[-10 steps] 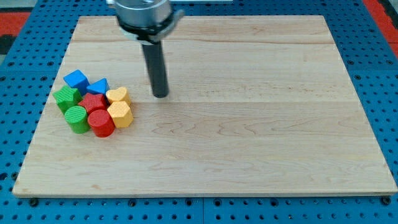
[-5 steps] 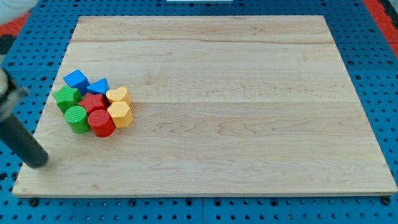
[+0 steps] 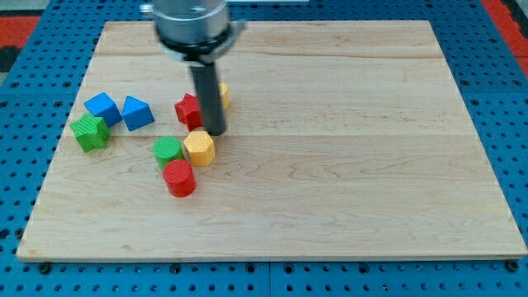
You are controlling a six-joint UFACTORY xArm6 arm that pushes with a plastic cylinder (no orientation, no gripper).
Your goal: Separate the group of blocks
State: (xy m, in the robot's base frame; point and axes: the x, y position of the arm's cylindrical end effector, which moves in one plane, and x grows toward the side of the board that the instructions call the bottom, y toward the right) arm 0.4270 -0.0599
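Observation:
My tip [image 3: 215, 130] rests on the board just right of a red block [image 3: 188, 109] and above a yellow hexagonal block [image 3: 200, 148]. Another yellow block [image 3: 223, 93] peeks out behind the rod. A green cylinder [image 3: 168, 151] touches the yellow hexagon's left side, and a red cylinder [image 3: 179, 177] lies just below them. At the view's left sit a blue cube [image 3: 102, 107], a blue triangular block [image 3: 137, 112] and a green star-like block [image 3: 90, 132], spread slightly apart.
The wooden board [image 3: 346, 165] lies on a blue pegboard table [image 3: 16, 165]. The arm's grey wrist [image 3: 190, 21] hangs over the board's top edge.
The tight cluster at the left has broken up: red, yellow and green blocks have moved right toward the board's middle. My tip went from the board's lower left to beside the red block.

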